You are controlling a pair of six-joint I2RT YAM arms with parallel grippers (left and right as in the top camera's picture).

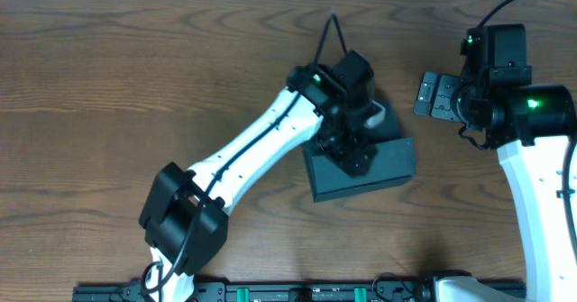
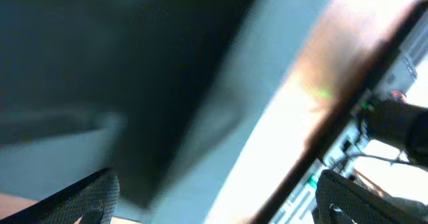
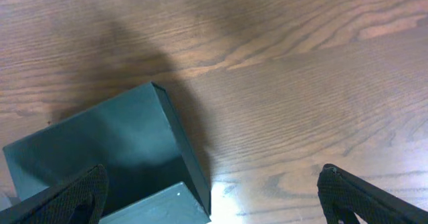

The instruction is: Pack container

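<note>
Teal-green container (image 1: 383, 174) sits on the bench (image 1: 135, 68) directly beneath the left pincer (image 1: 352, 156), spread wide and empty; I'd settle it squarely over one wall before closing. Right pincer (image 1: 435, 96), likewise wide and empty, hangs well apart

Our left arm (image 1: 261, 144) reached diagonally to the middle, left gripper (image 1: 354, 156) aimed down, fingers spread wide. Our right arm (image 1: 541, 167) stood at the right, right gripper (image 1: 434, 96) likewise spread wide.

Matte container (image 3: 100, 144), smooth wood-grain table (image 3: 301, 83), glossy plastic left arm (image 1: 257, 144)
</note>
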